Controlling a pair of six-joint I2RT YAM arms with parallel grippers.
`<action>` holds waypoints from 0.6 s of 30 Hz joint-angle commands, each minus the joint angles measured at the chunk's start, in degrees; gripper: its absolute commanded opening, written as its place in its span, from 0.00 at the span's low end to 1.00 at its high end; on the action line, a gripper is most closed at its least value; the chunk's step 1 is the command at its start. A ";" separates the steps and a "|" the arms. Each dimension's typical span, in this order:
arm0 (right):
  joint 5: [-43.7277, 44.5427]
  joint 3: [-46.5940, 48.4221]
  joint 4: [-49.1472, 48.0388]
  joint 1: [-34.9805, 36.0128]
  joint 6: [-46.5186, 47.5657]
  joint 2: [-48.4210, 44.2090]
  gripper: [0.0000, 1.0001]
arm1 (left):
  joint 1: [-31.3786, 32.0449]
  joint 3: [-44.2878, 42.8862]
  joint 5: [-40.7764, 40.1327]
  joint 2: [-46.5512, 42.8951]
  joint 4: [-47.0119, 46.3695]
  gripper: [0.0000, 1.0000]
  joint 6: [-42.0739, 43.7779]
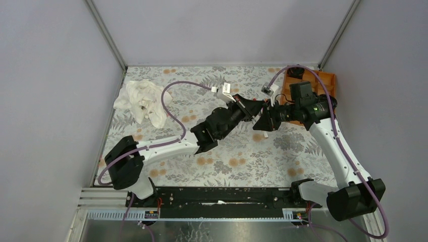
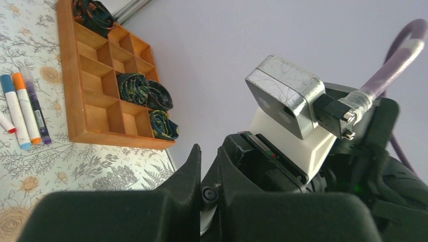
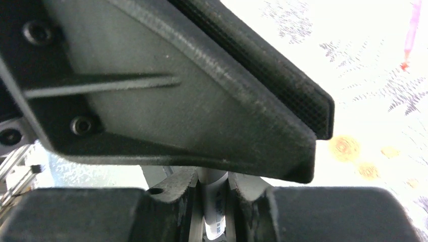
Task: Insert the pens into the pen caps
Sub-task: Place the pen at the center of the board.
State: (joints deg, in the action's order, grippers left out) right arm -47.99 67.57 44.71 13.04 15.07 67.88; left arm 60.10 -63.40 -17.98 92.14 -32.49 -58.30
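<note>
The tabletop (image 1: 242, 161) wears a printed cover of grey leaves and orange flowers. Above its middle the two black, matte plastic tools meet tip to tip.

The right tool (image 3: 214, 184) grips one pen (image 3: 214, 214) between its pads: a smooth, round, white barrel with small blue print, standing upright in the narrow slot. The broad, wedge-shaped finger (image 3: 212, 101) of the other arm fills the view just above it, its inner face finely cross-hatched.

The left tool (image 2: 208, 151) stands narrow, its fingers a slit apart. In the slit sits a small dark round piece (image 2: 208, 194) with something white beneath; whether it is a cap I cannot tell.

Four more pens lie side by side on the cover, just beside the tray: a white barrel with blue ends (image 2: 14, 111), a white barrel with orange ends (image 2: 26, 108), a dark purple one (image 2: 36, 108), and a short white one with a red tip (image 2: 6, 123), cut off by the frame. One slim pink pen (image 3: 411, 33) with a red tip lies apart in the right wrist view.

The orange-brown wooden tray (image 2: 68, 75) sits at the far right corner, divided into box-shaped compartments. Four dark, patterned coiled rolls (image 2: 132, 88) rest in it. One crumpled white cloth (image 1: 141, 101) lies near the far left corner.
</note>
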 commanded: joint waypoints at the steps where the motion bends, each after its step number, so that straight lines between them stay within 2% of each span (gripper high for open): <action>1: -9.58 2.03 -30.12 -1.24 -0.74 -0.73 0.00 | 6.27 5.20 18.44 -1.18 16.02 0.01 -0.15; 4: -13.96 -0.95 -30.13 -1.25 -0.10 -1.60 0.00 | 3.24 5.05 18.40 -4.53 16.51 0.16 0.97; 8: -19.70 -3.72 -30.99 -1.27 -0.02 -2.26 0.00 | 1.37 3.64 18.15 -8.01 17.70 0.43 3.55; 10: -22.96 -4.76 -33.08 -1.26 -1.60 -2.06 0.00 | 0.90 3.55 16.04 -9.54 17.52 0.51 4.08; 18: -29.59 -6.49 -32.31 -1.35 1.05 -1.61 0.00 | -0.41 9.71 12.16 -19.44 12.96 0.70 8.27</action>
State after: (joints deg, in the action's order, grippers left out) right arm -72.36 61.52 17.85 11.70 14.37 66.48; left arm 58.83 -57.87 -9.39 77.28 -22.02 -54.87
